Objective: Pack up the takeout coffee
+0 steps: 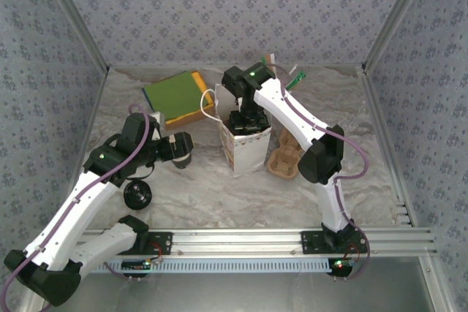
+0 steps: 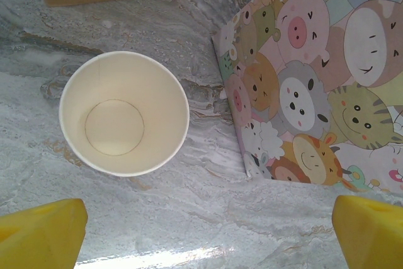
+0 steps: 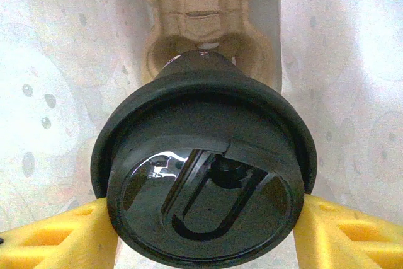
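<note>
R gripper (image 3: 203, 234) clamped on takeout coffee (image 3: 204, 174), inside bag (image 2: 315, 74), cartoon-animal print, above pulp carrier (image 3: 200, 4). L gripper (image 2: 204, 231) wide open over lidless cup (image 2: 124, 113).

The whole table (image 1: 219, 195) is seen from high above its near edge. The bag (image 1: 245, 150), centred there, is viewed closely downward by both wrist cameras.

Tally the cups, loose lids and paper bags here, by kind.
Cups: 2, the lidded takeout coffee and the lidless cup
Loose lids: 1, the loose black lid
Paper bags: 1, the cartoon bag
Total: 4
</note>
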Available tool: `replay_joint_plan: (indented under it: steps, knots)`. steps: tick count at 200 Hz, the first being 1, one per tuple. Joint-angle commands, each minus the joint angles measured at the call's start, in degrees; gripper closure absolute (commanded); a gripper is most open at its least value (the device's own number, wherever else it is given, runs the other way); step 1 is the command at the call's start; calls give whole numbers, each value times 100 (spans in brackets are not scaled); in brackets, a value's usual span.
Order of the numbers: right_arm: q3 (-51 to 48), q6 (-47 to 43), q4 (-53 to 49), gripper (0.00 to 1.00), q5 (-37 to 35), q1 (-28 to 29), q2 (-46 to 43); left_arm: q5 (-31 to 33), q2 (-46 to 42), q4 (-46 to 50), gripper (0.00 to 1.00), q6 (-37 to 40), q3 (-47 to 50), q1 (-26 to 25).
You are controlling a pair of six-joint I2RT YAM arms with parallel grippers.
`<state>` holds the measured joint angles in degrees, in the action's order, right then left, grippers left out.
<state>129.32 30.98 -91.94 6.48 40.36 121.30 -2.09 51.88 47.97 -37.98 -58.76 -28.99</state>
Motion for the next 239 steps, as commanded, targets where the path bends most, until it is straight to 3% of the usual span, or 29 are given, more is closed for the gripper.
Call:
replay_joint_plan:
  steps: [1, 239]
  knots:
    - [77, -80, -201, 32, 37, -42, 103, -34, -37, 29, 0, 32, -123, -24]
    - [-32, -84, -193, 32, 20, -94, 18, -55, 7, -15, 0, 28, -124, -22]
